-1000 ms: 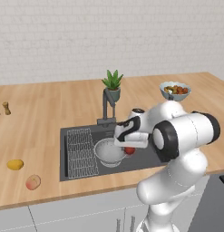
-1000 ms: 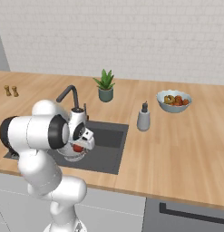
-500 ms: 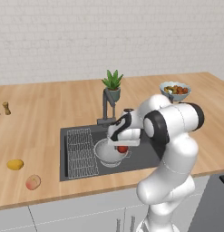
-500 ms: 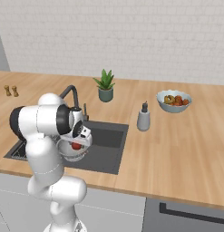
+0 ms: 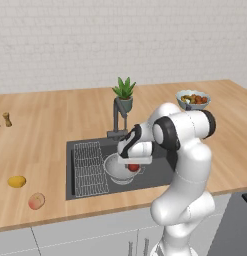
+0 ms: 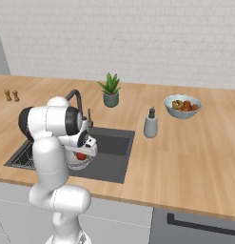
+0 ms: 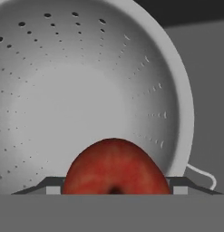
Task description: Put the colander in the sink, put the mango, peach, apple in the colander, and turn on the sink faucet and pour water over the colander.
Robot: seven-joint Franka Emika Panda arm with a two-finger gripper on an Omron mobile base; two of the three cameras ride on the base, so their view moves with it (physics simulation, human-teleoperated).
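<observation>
Apple held over the colander

The gripper point(image 5: 133, 165) had its jaws closed on the apple point(image 7: 115, 166) just above the colander point(image 7: 86, 86), which sat in the sink point(image 5: 160, 172) beside the wire rack point(image 5: 88, 167). Left on the counter lay the peach point(image 5: 36, 201) and mango point(image 5: 16, 181) (near each other), with the sink faucet point(image 5: 117, 117) behind the basin.

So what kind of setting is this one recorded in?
A rendered home kitchen: a wooden counter with an inset dark sink and faucet, a fruit bowl and a potted plant.
</observation>
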